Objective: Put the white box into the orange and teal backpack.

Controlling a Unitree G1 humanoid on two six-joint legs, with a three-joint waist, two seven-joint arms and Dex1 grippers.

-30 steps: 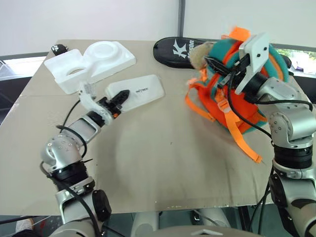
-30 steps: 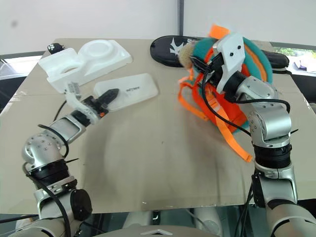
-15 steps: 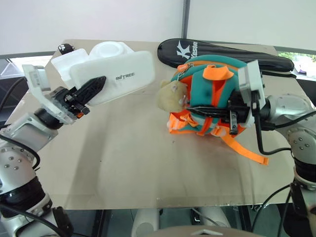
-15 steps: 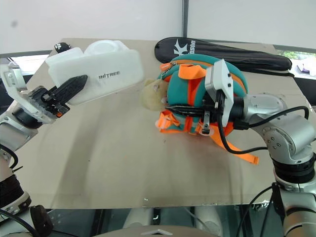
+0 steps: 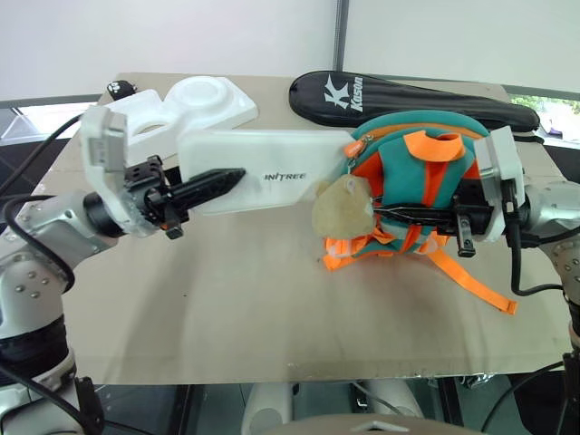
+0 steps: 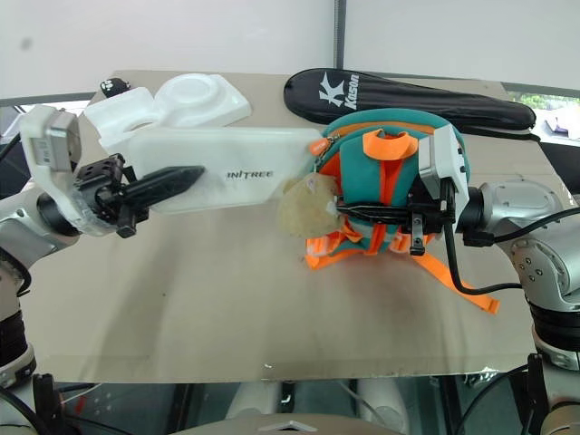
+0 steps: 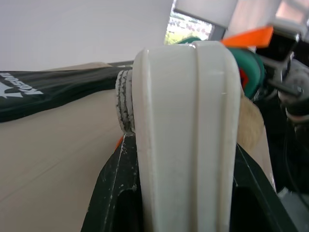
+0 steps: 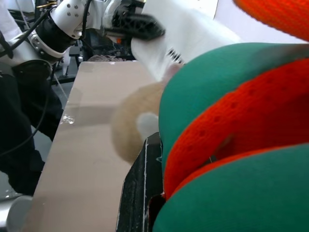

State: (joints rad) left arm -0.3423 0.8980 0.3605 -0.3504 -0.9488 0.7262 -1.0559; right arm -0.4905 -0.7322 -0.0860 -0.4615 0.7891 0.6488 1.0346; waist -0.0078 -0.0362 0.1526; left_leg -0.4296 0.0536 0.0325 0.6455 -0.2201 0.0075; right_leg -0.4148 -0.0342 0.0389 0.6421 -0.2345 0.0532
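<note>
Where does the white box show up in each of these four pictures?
Left eye view: white box, centre-left, held off the table.
Right eye view: centre-left.
Left wrist view: end-on, filling the middle.
Right wrist view: top centre.
Shared landmark: orange and teal backpack.

My two head views look forward and down over the table (image 5: 272,317) from above, a little apart sideways — same scene in both, both arms at the edges. My left wrist view sits very close behind the white box (image 7: 193,135), looking level along it toward the orange and teal backpack (image 7: 248,67). My right wrist view is pressed against the backpack fabric, facing back across the table at the left gripper (image 8: 140,26) — so both wrist views share the box and backpack.
</note>
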